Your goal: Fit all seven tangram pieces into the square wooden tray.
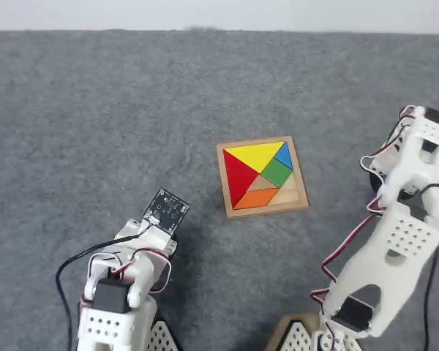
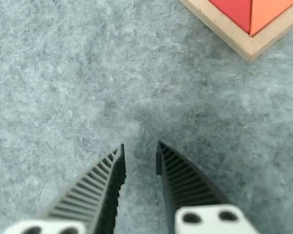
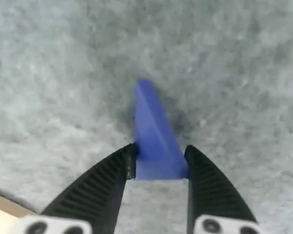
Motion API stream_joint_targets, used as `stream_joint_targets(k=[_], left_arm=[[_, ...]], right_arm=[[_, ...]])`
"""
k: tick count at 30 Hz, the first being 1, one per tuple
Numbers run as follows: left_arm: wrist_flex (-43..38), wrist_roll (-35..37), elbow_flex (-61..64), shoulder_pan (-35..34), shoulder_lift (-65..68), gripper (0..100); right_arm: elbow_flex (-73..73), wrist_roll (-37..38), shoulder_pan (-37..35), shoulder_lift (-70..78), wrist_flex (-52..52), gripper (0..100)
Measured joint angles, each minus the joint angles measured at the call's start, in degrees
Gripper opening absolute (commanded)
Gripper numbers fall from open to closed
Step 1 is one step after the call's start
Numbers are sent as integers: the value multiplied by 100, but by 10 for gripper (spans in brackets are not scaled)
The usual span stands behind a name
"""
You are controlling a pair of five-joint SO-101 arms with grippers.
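- Over the grey mat (image 3: 224,63), just beside the tray (image 1: 267,210), our right gripper (image 3: 159,148) has its jaws clamped on a blue piece (image 3: 154,126). The piece is held on edge, and we can't tell its outline from this angle.
- Tray sits mid-table, between the two arms and well clear of their bases.
- Seated in it: yellow triangle (image 1: 256,155), red triangle (image 1: 236,179), green square (image 1: 276,172), orange piece (image 1: 254,197), small blue triangle (image 1: 283,155).
- Bare wood shows at the corner nearest the right arm (image 1: 395,241). We read that as the open slot (image 1: 291,193).
- Left gripper (image 2: 140,144) hangs low over the mat near a tray corner, jaws slightly apart with nothing between them.
- Step in hand, our call: bringing the last piece to the tray.
- Next move calls for carrying it over the open slot, turning it to match the slot edges, laying it flat and lowering before release.
- Risk: an on-edge piece may land tilted on its neighbours.
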Motion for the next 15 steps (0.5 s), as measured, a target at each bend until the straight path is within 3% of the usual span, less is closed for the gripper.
stream_joint_targets(k=[5,10,15], left_arm=[[0,0,0,0,0,98],[0,0,0,0,0,98],[0,0,0,0,0,98]], right_arm=[[0,229,0,0,176,279],[0,914,123,0,237,238],[0,1064,167,0,237,230]])
